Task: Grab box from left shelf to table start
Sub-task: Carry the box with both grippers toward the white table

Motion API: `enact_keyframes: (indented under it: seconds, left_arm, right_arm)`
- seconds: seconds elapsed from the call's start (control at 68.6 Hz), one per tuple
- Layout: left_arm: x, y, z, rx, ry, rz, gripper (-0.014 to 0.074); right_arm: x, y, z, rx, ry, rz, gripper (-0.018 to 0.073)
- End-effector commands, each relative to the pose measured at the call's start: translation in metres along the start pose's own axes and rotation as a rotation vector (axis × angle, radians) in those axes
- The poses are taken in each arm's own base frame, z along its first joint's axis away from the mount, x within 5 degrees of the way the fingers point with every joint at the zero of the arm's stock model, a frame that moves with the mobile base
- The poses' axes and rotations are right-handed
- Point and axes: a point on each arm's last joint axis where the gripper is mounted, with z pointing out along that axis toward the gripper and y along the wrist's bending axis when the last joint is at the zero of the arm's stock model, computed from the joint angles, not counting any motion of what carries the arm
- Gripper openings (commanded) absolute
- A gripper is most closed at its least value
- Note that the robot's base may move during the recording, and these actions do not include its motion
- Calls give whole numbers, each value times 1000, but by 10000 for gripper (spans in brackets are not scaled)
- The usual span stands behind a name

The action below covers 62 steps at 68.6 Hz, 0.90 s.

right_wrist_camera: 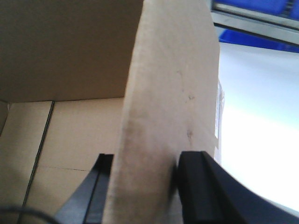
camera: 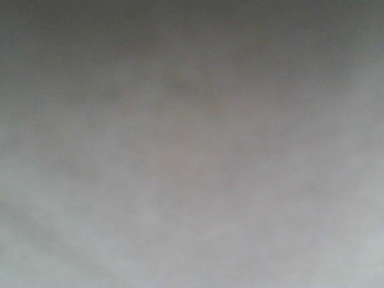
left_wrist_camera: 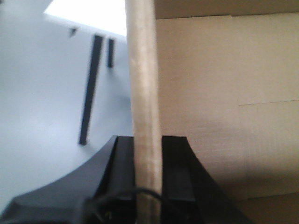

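Observation:
The brown cardboard box (left_wrist_camera: 210, 93) fills the right of the left wrist view, seen from inside. My left gripper (left_wrist_camera: 147, 140) is shut on the top edge of one box wall (left_wrist_camera: 142, 70), with one black finger (left_wrist_camera: 124, 163) on each side. In the right wrist view the box (right_wrist_camera: 70, 130) shows its inside at the left. My right gripper (right_wrist_camera: 145, 158) is shut on another box wall (right_wrist_camera: 173, 70). The printed panel is hidden. The front view is a grey blur with nothing to make out.
The left shelf's blue bins (right_wrist_camera: 261, 9) and steel rail (right_wrist_camera: 252, 23) show at the top right of the right wrist view, above a bright white surface (right_wrist_camera: 261, 140). Left of the box, two dark slanted bars (left_wrist_camera: 91, 88) stand against a pale grey surface (left_wrist_camera: 37, 93).

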Motion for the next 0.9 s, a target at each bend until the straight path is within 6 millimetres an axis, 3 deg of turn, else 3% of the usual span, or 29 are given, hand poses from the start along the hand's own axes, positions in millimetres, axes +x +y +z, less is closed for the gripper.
enact_keyframes:
  seconds: [0.0,0.89]
  left_arm:
    - [-13,-2,-4,8,-86,27,-92]
    - [-13,-2,-4,8,-86,27,-92]
  right_arm:
    - [-23,4,-5,-23,-185,43,63]
    - [-23,4,-5,-23,-184,43,63]
